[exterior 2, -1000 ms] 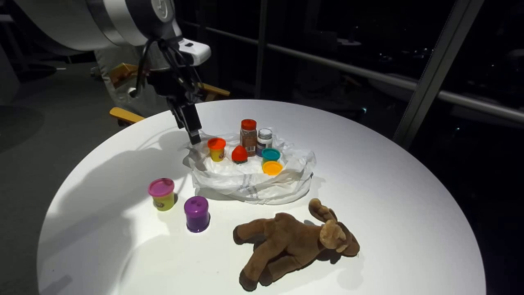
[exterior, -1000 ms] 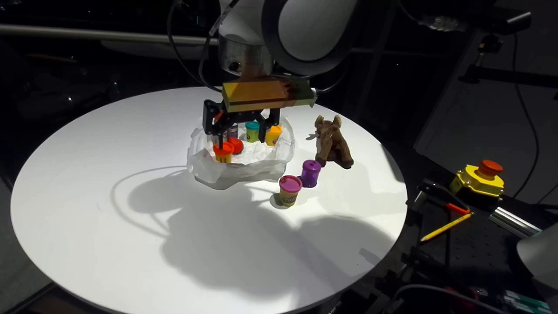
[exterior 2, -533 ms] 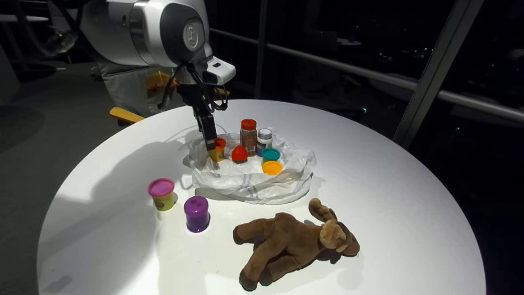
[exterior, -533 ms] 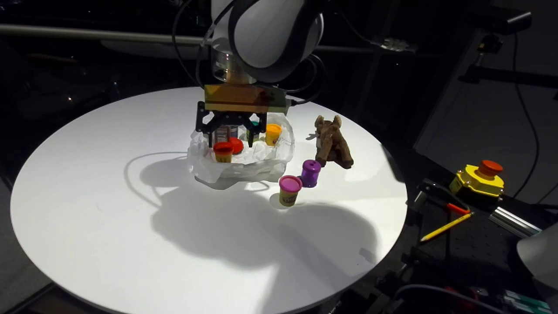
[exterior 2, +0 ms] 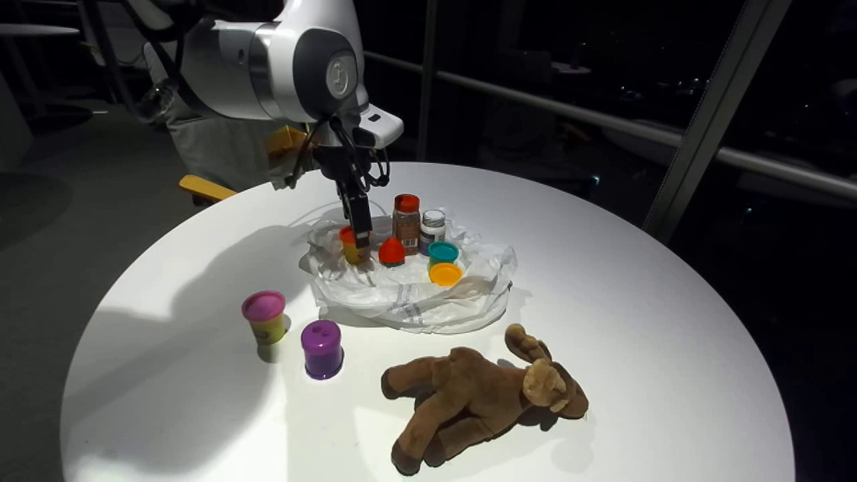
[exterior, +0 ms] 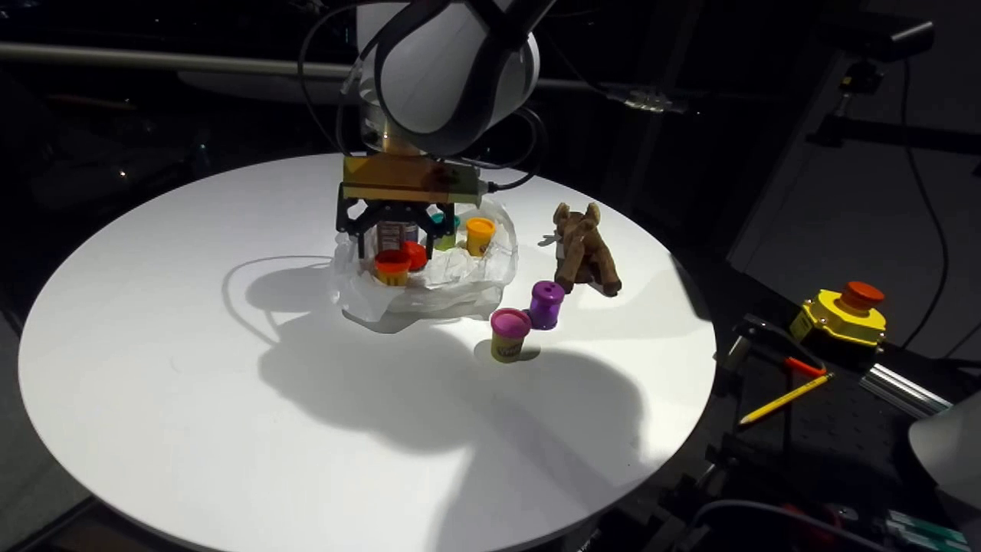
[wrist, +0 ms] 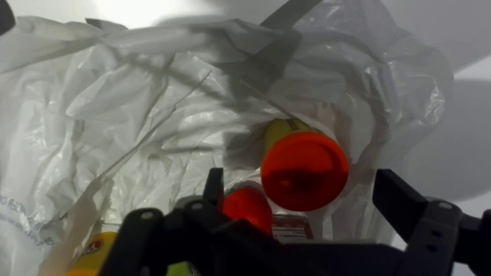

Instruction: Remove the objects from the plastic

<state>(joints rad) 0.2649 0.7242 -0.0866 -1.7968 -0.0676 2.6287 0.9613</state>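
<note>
Directly above the plastic bag [exterior 2: 368, 299]

Hovers with the gripper [wrist: 299, 184] spread wide, framing the red-lidded Play-Doh tub [wrist: 305, 168] between parted jaws in the wrist view, with gaps on either side. Also inside the bag: red-capped jar [exterior 2: 406, 231], teal-lidded tub [exterior 2: 442, 253]. Out on the table [exterior 2: 656, 294]: brown plush animal [exterior 2: 479, 391], purple canister [exterior 2: 323, 351].

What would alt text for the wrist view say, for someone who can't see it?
An open black hand frames, without touching, a red-lidded yellow cup in a wrinkled white plastic bag. Partly hidden by the hand are a red object and a yellow container.
</note>
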